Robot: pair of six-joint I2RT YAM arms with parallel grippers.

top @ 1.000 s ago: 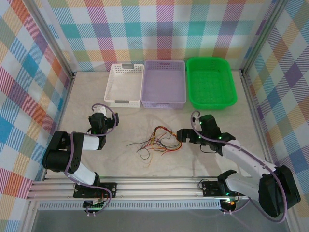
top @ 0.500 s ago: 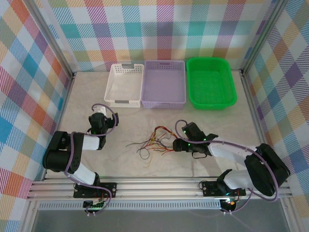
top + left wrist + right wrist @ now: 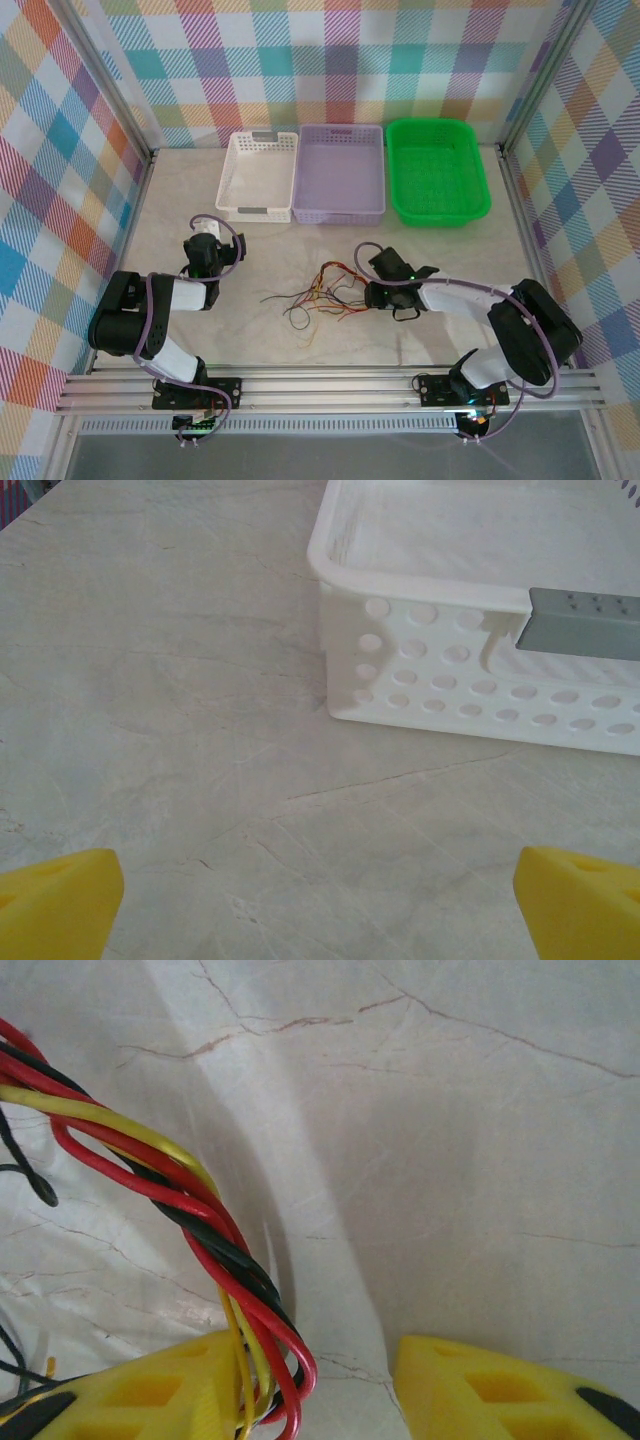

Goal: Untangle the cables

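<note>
Step in hand, as judged: right arm taking hold of the tangle at its right end.

The cables [image 3: 322, 290] lie mid-table, on the near side of the lilac basket [image 3: 340, 214], loose ends straggling to the left. The right gripper [image 3: 370, 294] sits touching their right edge. In the right wrist view the right gripper [image 3: 335, 1390] has its jaws part-way apart. The twisted bundle [image 3: 190, 1210] drops along the inner face of one yellow pad [image 3: 150, 1400], while the other pad [image 3: 500, 1390] stands clear of it. No clamp yet.

The left gripper [image 3: 320, 905] is wide open and holds nothing. It hovers over bare table, facing the white basket [image 3: 430, 650].

To do well:
- pinch all the strands deep between the pads, not at the tips, since thin wire slips out
- lift or draw to the right gently, so the twist loosens instead of tightening
- bring the left gripper onto the loose left ends as an anchor

Materials:
- Cables: thin, round, glossy insulation in red, yellow and black, wound round each other like rope near the pad; limp and springy
- Pads: yellow, blocky, with moulded recesses
- Table [image 3: 450, 1110]: pale, veined, marble-look, smooth, probably low in friction
- White basket: rigid plastic, perforated wall, grey label plate
</note>
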